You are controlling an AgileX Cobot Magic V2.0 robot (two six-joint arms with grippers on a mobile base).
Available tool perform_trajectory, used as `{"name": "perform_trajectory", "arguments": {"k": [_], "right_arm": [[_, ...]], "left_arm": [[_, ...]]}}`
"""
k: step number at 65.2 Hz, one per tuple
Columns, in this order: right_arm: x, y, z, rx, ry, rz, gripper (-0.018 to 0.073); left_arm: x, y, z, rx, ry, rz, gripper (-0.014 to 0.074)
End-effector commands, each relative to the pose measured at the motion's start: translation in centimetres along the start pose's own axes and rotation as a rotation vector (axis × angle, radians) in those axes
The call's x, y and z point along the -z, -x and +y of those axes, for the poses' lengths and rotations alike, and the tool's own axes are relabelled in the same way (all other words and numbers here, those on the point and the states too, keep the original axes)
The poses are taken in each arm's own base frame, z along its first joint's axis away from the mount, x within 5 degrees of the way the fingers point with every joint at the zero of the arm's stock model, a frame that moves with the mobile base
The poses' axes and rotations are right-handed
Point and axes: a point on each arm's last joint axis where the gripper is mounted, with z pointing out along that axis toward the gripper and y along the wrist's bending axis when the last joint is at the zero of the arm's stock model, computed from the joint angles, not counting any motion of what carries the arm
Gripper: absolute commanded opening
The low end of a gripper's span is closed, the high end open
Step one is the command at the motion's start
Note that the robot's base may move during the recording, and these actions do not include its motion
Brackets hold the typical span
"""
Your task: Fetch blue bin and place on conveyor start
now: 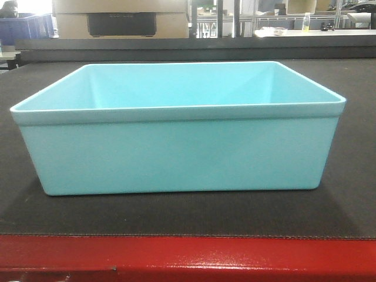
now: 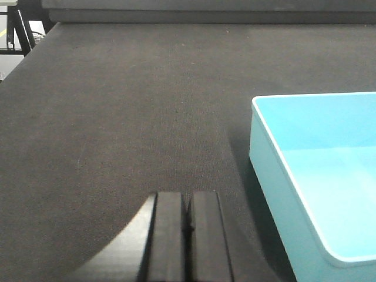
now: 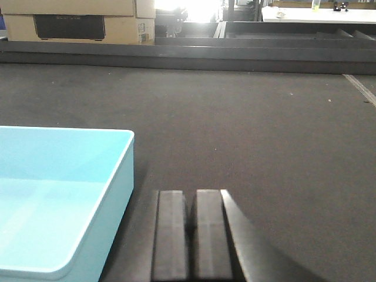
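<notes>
The blue bin [image 1: 176,147], a light turquoise tub, stands upright and empty on the dark grey belt of the conveyor start [image 1: 352,194], just behind its red front edge [image 1: 188,258]. My left gripper [image 2: 188,202] is shut with nothing in it, over the belt to the left of the bin [image 2: 317,176] and apart from it. Over the belt to the right of the bin [image 3: 59,194], my right gripper [image 3: 192,200] is shut too, also holding nothing. Neither gripper shows in the front view.
A dark rail [image 1: 188,44] runs along the belt's far side. Behind it stand a cardboard box [image 1: 120,17] and, at the far left, dark blue crates [image 1: 26,26]. A white table [image 1: 317,32] with a bottle is at the back right.
</notes>
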Motion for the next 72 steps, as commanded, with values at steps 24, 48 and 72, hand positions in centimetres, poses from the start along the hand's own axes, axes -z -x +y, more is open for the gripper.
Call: {"name": "perform_trajectory", "arguments": {"k": [24,48,72], "right_arm": [[0.1,0.2,-0.1,0.013,-0.006,-0.028,-0.0162],[0.1,0.2,-0.1,0.013,-0.006,-0.028,-0.0162],[0.1,0.2,-0.1,0.013,-0.006,-0.028,-0.0162]], "left_arm": [[1.4,-1.8,0.0,-0.026,-0.010,-0.161,-0.0111],[1.6,-11.0,0.2,0.036,0.057,-0.304,-0.0111],[1.6,-11.1,0.2,0.036,0.057,-0.296,-0.0111]]}}
